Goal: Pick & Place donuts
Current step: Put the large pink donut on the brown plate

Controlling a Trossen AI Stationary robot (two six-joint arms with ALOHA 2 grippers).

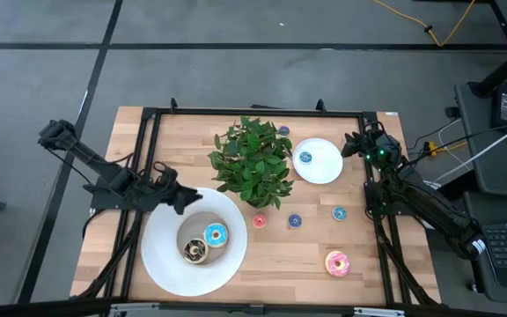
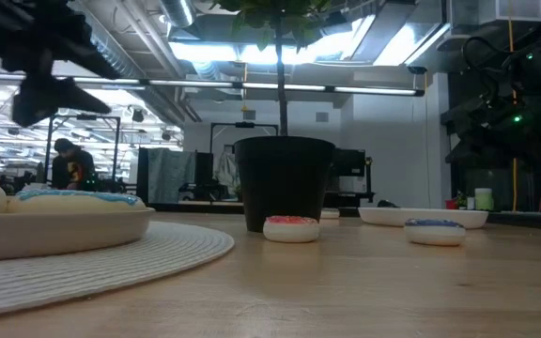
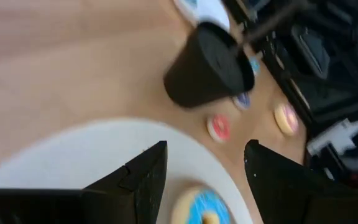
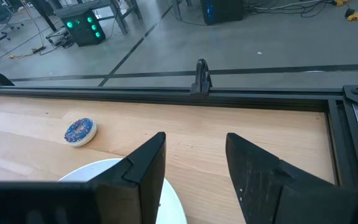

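Observation:
A large white plate (image 1: 161, 264) near the table's near-left corner carries the light-blue donut (image 1: 216, 234) and the chocolate donut (image 1: 194, 250). The pink donut (image 1: 336, 262) lies flat on the wood at the near right. Tiny donuts lie on the table: a red one (image 1: 259, 220), a blue one (image 1: 295, 221), a teal one (image 1: 338, 212), and another (image 1: 283, 131) behind the plant. A further tiny blue donut (image 1: 305, 158) sits on the small white plate (image 1: 324, 167). My left gripper (image 1: 183, 198) hovers open over the large plate's far rim, with the light-blue donut (image 3: 204, 208) just ahead of it. My right gripper (image 1: 352, 145) waits open beside the small plate.
A potted green plant (image 1: 252, 163) in a black pot (image 3: 207, 65) stands mid-table between the two plates. A black frame rail (image 4: 166, 93) runs around the table's edges. Bare wood lies along the near edge between the large plate and the pink donut.

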